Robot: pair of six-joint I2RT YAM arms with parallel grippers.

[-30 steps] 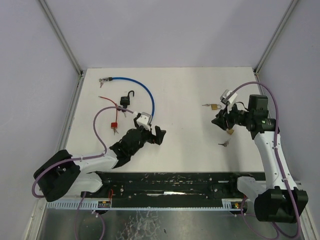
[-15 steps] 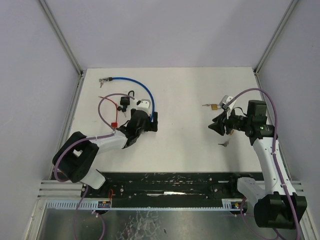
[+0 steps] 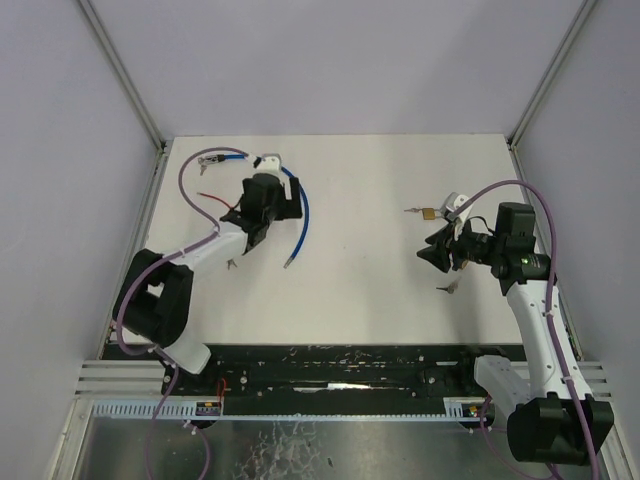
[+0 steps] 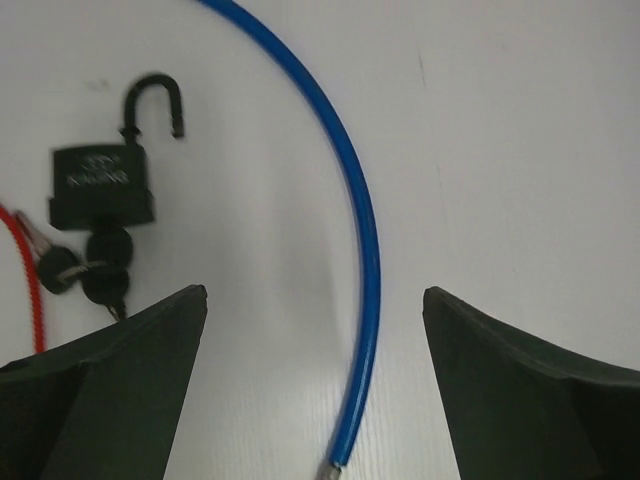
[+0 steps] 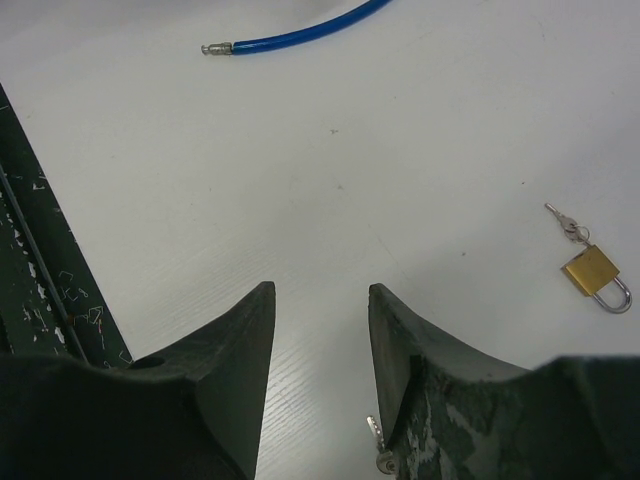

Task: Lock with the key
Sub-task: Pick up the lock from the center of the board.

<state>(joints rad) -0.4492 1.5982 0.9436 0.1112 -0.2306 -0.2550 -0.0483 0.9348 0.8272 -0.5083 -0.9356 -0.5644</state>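
Left pincer (image 4: pixel 314 291) had swung up near the black padlock (image 4: pixel 102 185), wide open and empty, right pincer (image 5: pixel 320 286) half-open, empty too, so we'd locked nothing yet.

The padlock (image 4: pixel 100 185) is black, cable (image 4: pixel 365 230) blue, table (image 4: pixel 520 150) white.

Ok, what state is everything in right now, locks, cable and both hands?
Black padlock: shackle open, keys at its base.
Brass padlock: shackle closed.
Blue cable: free end lying loose.
Left hand: open, empty.
Right hand: open, empty.
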